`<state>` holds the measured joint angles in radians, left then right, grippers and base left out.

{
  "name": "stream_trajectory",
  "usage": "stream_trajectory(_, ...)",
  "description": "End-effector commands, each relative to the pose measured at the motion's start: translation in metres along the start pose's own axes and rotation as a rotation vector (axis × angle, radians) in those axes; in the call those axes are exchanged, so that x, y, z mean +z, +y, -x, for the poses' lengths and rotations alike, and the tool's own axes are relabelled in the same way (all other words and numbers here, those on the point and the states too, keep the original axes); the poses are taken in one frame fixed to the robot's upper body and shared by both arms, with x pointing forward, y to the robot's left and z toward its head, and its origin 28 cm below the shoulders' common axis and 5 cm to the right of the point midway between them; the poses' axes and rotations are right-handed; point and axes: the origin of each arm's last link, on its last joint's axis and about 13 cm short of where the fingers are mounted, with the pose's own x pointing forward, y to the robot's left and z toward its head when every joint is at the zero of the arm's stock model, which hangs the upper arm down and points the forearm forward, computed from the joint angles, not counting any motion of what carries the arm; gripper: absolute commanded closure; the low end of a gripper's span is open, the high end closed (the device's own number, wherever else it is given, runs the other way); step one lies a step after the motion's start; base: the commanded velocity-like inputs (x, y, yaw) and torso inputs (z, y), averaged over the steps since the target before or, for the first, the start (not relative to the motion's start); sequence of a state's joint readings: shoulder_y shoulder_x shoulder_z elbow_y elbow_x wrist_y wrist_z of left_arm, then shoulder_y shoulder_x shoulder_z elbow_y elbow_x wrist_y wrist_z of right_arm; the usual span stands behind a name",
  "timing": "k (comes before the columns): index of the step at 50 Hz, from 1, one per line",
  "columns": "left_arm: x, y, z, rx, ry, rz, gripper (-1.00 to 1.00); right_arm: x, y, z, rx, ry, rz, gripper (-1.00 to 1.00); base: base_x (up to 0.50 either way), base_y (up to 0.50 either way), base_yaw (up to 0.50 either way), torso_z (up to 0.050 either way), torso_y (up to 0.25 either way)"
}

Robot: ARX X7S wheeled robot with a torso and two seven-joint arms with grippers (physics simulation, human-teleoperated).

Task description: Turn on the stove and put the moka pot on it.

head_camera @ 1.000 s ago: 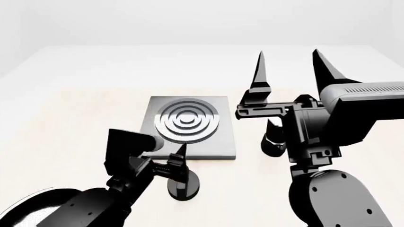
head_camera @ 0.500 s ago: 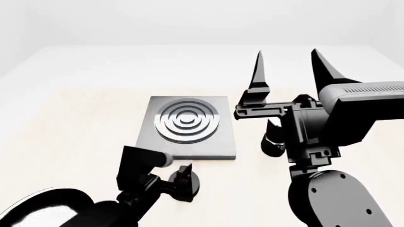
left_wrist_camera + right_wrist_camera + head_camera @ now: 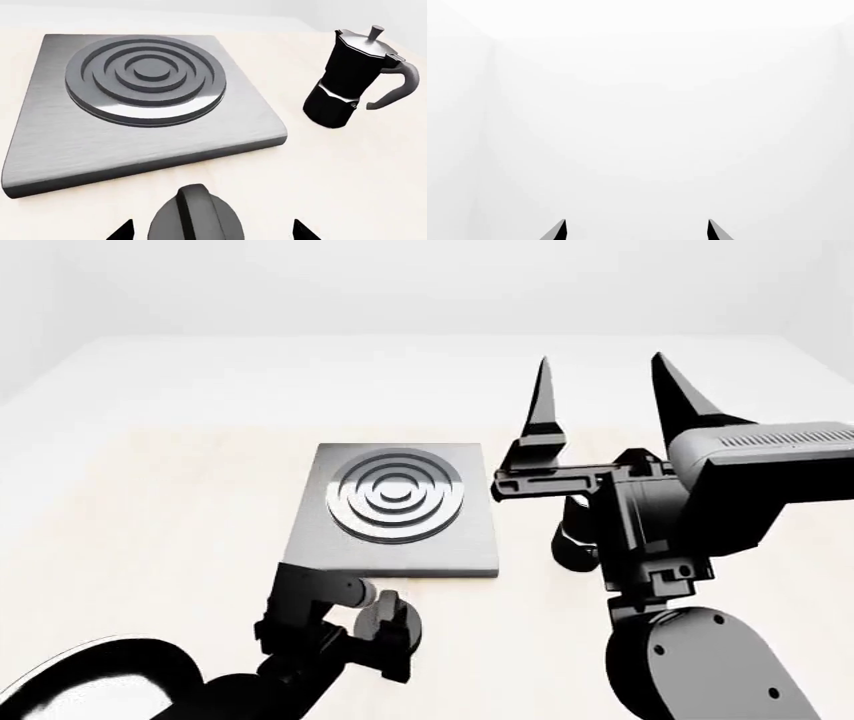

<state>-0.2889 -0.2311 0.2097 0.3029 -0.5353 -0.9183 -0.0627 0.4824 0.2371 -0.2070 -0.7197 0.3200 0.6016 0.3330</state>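
The stove [image 3: 394, 505] is a flat grey slab with raised rings, lying mid-table; the left wrist view shows it close up [image 3: 143, 95]. Its round black knob [image 3: 197, 215] lies on the table in front of the slab. My left gripper [image 3: 212, 231] is open, one fingertip on each side of the knob with a gap on both sides. From the head the knob [image 3: 407, 628] is partly hidden by that gripper [image 3: 387, 625]. The black moka pot [image 3: 350, 82] stands upright right of the stove, mostly hidden behind my right arm [image 3: 577, 540]. My right gripper [image 3: 601, 380] is raised, open and empty, facing a blank wall [image 3: 636, 225].
The pale wooden table [image 3: 160, 500] stretches left of the stove and beyond it toward white walls. My right arm's bulky black wrist [image 3: 747, 480] hangs over the table's right side, above the moka pot.
My left gripper has drawn back toward me and sunk lower, its fingers now down beside the knob. My right gripper has sunk slightly. The stove and moka pot have not moved.
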Motion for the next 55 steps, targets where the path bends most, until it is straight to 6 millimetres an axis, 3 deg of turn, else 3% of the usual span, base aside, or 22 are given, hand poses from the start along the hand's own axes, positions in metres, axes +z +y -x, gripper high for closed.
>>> stream_trajectory(1, -0.004, -0.001, -0.004, -0.006, 0.008, 0.0, -1.0, -0.001, 0.0, 0.002, 0.002, 0.003, -0.001, -1.0, 0.0, 0.0, 0.0, 0.0, 0.0)
stream_trajectory(28, -0.006, 0.001, -0.017, -0.014, 0.015, 0.01, -1.0, -0.002, 0.0, 0.001, 0.005, 0.004, -0.004, -1.0, 0.0, 0.0, 0.0, 0.0, 0.0)
stream_trajectory(55, -0.021, 0.0, -0.024, -0.038, 0.056, 0.025, -1.0, 0.0, 0.0, 0.002, 0.004, 0.003, -0.004, -1.0, 0.0, 0.0, 0.0, 0.0, 0.0)
